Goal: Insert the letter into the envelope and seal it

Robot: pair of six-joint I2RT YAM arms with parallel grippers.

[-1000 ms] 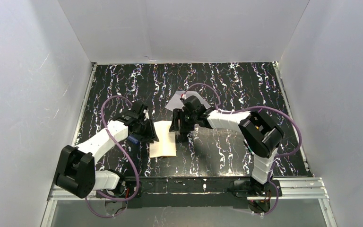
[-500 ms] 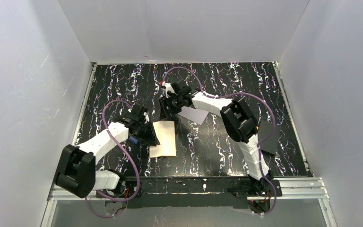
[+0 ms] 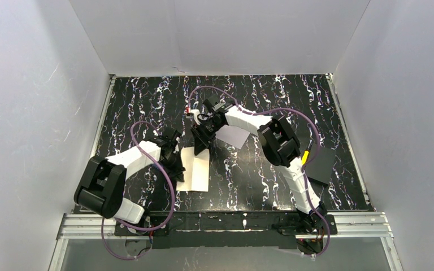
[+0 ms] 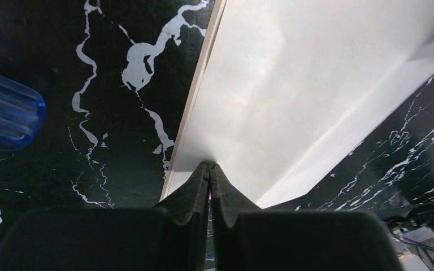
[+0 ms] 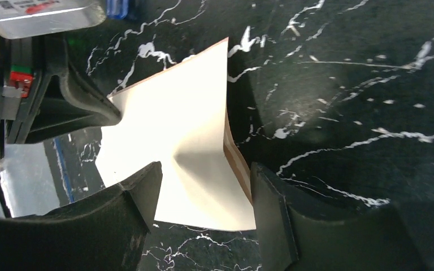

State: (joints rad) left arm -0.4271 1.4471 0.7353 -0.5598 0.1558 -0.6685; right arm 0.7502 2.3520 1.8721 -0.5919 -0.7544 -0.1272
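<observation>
While left gripper (image 4: 209,169) pinches envelope (image 4: 294,84), right gripper (image 5: 203,172) spread astride it; label (image 5: 31,8) unreadable.

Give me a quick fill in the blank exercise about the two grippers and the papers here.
The left gripper has its fingers ___ on the cream-tan, reddish-bordered paper envelope. The right gripper has its fingers ___ on either side of that envelope. The pale lavender-grey paper letter lies flat beside the ___ arm.
Missing: shut, open, right.

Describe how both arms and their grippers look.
The left arm and right arm have white links between bulky black joints, with a purple cable looping along each. The left gripper and right gripper have matte black tapered fingers.
</observation>
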